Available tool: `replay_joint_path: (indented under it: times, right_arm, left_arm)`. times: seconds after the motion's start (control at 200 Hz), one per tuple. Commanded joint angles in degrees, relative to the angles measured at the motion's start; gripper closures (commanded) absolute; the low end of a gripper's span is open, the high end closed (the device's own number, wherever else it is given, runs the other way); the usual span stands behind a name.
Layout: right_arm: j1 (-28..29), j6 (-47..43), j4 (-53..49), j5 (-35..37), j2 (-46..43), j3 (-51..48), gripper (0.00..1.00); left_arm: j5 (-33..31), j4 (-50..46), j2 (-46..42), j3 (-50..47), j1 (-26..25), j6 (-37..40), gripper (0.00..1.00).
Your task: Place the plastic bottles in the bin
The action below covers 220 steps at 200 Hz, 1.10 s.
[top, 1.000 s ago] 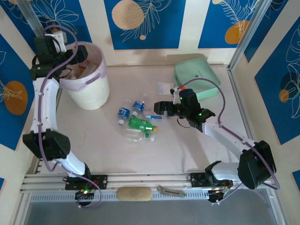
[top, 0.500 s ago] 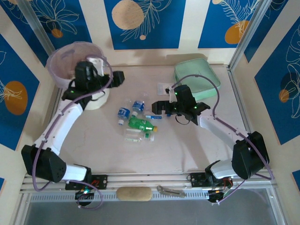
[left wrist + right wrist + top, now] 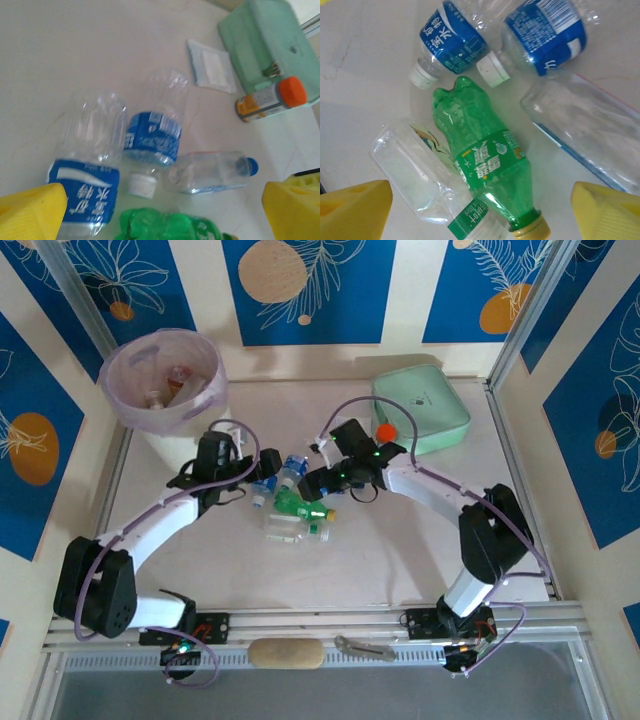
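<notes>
both hands are down over the pile in the middle of the bench (image 3: 400, 540). the left hand (image 3: 163, 200) has its yellow fingers (image 3: 30, 212) spread wide apart, holding nothing. a blue-label bottle (image 3: 90, 170) lies right up against one finger, and we can't tell if it actually touches. next to it are a second blue-label bottle (image 3: 152, 130) with a white cap, a blue-capped clear bottle (image 3: 210, 172), and the crumpled end of the green bottle (image 3: 165, 225) between the fingertips.

the right hand (image 3: 481, 200) is the same deal: wide apart, gripping nothing. the green bottle lies between its fingers with its gold cap toward the camera, and there's a gap on both sides. a flat clear bottle (image 3: 420, 185) sits just beside one finger and leans on the green one.

the bin (image 3: 212, 390) is in the far left corner, well apart from the pile, and some bottles are already lying in it.

edges: the mint-green case (image 3: 425, 410) is in the far right corner, with the orange-capped jar (image 3: 385, 432) just beside its near-left edge. a white packet (image 3: 212, 67) lies flat between the pile and the case. there's bare bench in front of the pile toward the arm bases, and on the right out to the metal frame.
</notes>
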Motion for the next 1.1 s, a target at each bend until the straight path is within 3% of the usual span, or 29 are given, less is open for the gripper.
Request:
replay_joint_path:
  times: [0.0,0.425,1.095]
  right_arm:
    - [1.22,-5.46,-5.06,-0.86,3.01,3.54,0.11]
    - [5.92,-14.01,-12.98,11.47,10.65,6.31,0.15]
    - [10.16,-17.29,-9.12,16.42,17.98,7.57,0.22]
  left_arm:
    - [-1.5,3.26,-2.15,-3.05,-0.19,-2.57,0.0]
    - [-4.28,6.03,-2.55,-6.61,0.09,-3.96,0.0]
    - [-4.16,10.55,-3.61,-9.66,0.03,-7.2,0.0]
